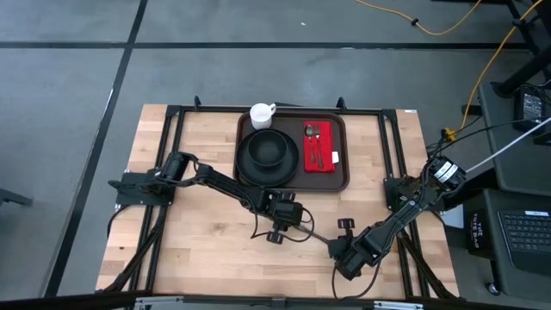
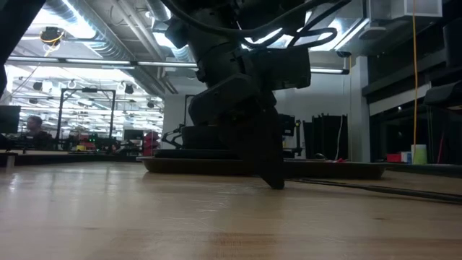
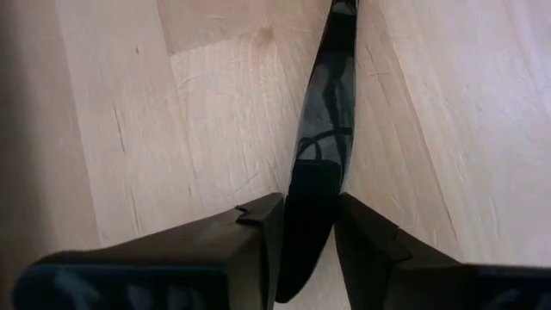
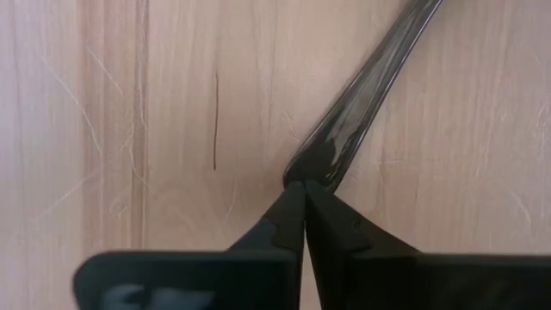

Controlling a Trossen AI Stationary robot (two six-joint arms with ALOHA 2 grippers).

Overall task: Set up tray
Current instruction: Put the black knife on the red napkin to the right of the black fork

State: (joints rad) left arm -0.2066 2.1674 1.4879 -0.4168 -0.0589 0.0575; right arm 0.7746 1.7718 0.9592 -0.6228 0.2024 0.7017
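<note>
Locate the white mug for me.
In the high view the white mug stands at the far left corner of the dark brown rectangular tray, just beyond the round black plate.

Pale wooden table [image 1: 198,250], mid-frame in the high view, edged by a black frame. Directly on it: dark brown tray [image 1: 343,176] at upper centre, white mug [image 1: 261,115] touching its upper-left rim, slim dark glossy utensil [image 3: 323,112] lower centre.
</note>
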